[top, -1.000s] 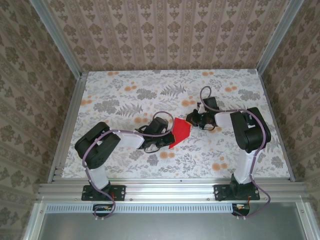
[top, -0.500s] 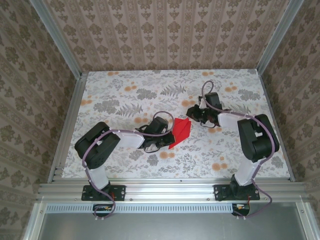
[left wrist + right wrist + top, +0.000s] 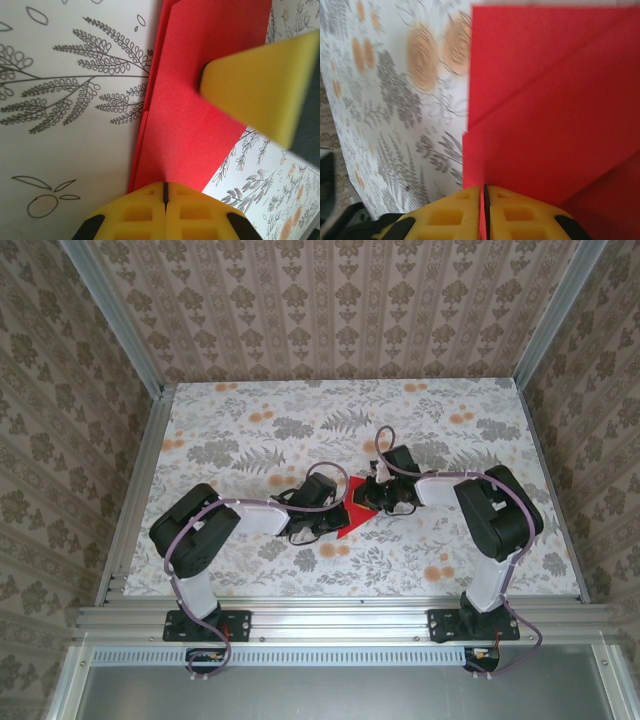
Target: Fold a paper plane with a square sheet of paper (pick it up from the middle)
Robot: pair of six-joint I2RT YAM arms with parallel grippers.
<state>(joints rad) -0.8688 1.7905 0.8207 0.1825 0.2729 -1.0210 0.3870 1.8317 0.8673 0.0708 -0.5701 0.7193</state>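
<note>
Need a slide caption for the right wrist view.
Right gripper at the edge of the creased red square sheet of paper, floral table behind.

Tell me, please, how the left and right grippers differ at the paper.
The left gripper meets the paper at its near-left corner; the right gripper comes over its right side. The left's slit looks dark; the right's shows red paper inside. Only the left is shut.
</note>
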